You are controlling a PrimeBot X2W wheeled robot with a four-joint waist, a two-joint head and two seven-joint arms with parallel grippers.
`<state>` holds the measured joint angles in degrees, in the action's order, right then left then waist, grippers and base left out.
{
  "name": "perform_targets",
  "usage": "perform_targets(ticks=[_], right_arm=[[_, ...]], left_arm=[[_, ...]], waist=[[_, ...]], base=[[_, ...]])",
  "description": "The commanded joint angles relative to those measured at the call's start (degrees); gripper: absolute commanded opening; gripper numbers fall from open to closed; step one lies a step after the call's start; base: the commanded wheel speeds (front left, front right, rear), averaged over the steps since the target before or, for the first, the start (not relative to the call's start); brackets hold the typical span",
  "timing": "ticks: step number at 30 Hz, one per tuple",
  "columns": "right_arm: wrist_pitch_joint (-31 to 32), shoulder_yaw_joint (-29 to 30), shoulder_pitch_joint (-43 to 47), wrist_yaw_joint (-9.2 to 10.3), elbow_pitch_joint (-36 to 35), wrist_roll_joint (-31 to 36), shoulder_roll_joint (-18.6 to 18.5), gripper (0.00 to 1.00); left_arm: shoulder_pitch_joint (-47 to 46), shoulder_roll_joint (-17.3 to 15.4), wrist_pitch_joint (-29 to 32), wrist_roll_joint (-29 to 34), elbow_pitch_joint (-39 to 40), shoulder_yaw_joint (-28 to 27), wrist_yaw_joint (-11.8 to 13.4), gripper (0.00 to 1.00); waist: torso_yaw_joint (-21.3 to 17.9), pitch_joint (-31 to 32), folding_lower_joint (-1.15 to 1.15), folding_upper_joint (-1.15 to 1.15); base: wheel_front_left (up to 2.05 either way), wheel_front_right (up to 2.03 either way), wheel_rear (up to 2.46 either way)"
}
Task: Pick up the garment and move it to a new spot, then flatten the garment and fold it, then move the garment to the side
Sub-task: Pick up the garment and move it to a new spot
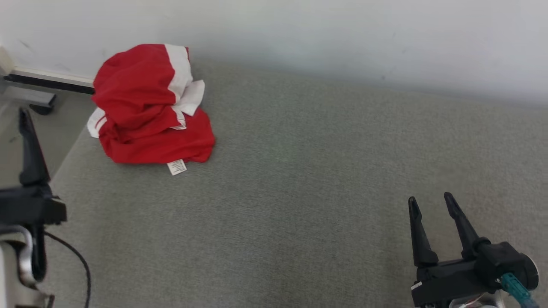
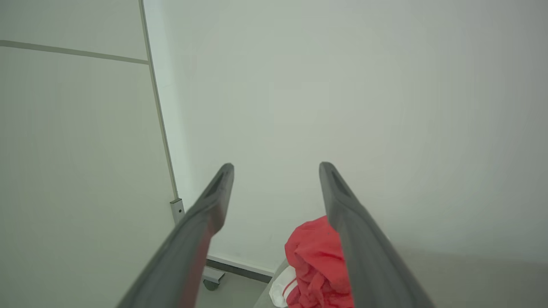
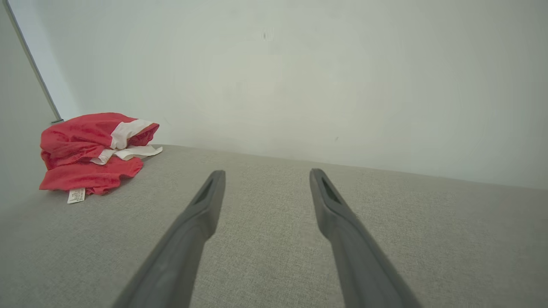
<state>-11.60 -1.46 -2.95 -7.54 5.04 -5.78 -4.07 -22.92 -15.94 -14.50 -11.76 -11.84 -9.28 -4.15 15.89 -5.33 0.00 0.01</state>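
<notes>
Left gripper [image 2: 276, 171]: jaws spread wide, empty, at nine o'clock in the head view.
Right gripper [image 1: 430, 202]: jaws apart, empty, at four o'clock.
Garment [image 1: 150, 107]: red-and-white heap at ten o'clock, well apart from both grippers.
Surface [image 1: 299, 192]: grey fabric, against a pale wall [image 1: 342, 30].

In the left wrist view the garment [image 2: 314, 256], at the far left corner of the surface [image 1: 299, 192], is partly hidden behind one of the fingers [image 2: 364, 256] of the left gripper [image 2: 277, 167] and cut off by the bottom edge — its crumpled folds hide what kind it is. The print on its white label [image 1: 177, 167] is too small to read. In the head view the left edge cuts that gripper down to a single finger, and the bottom edge cuts through the body of the right gripper [image 1: 430, 198].
</notes>
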Motion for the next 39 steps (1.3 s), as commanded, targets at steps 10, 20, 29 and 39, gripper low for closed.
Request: perform_targets(ticks=[10, 20, 29, 39], right_arm=[[-0.6, 1.8, -3.4, 0.1, -3.7, 1.4, -0.1, 1.0], [-1.4, 2.9, -4.0, 0.1, -4.6, 1.5, 0.4, 1.0], [-1.0, 3.0, -4.6, 0.1, -5.4, 2.0, 0.1, 1.0], [-0.1, 2.7, -4.8, 0.1, -6.7, 2.4, 0.1, 1.0]], left_arm=[[-16.9, -9.6, 5.5, -3.1, -8.1, -2.1, -1.7, 1.0], [-24.7, -14.8, 11.2, -4.8, -18.0, 0.1, -2.9, 1.0], [-30.6, -17.8, 18.5, -4.6, -30.9, 5.2, -3.3, 1.0], [-33.7, -18.5, 26.6, -5.9, -43.6, 9.4, -3.3, 1.0]], waist=[[-16.0, -14.9, 0.0, -0.01], [-19.8, -18.4, 0.0, -0.01], [-20.8, -18.9, 0.0, -0.01], [-21.1, -19.4, 0.0, -0.01]], base=[[0.0, 0.0, 0.0], [0.0, 0.0, 0.0], [0.0, 0.0, 0.0], [0.0, 0.0, 0.0]])
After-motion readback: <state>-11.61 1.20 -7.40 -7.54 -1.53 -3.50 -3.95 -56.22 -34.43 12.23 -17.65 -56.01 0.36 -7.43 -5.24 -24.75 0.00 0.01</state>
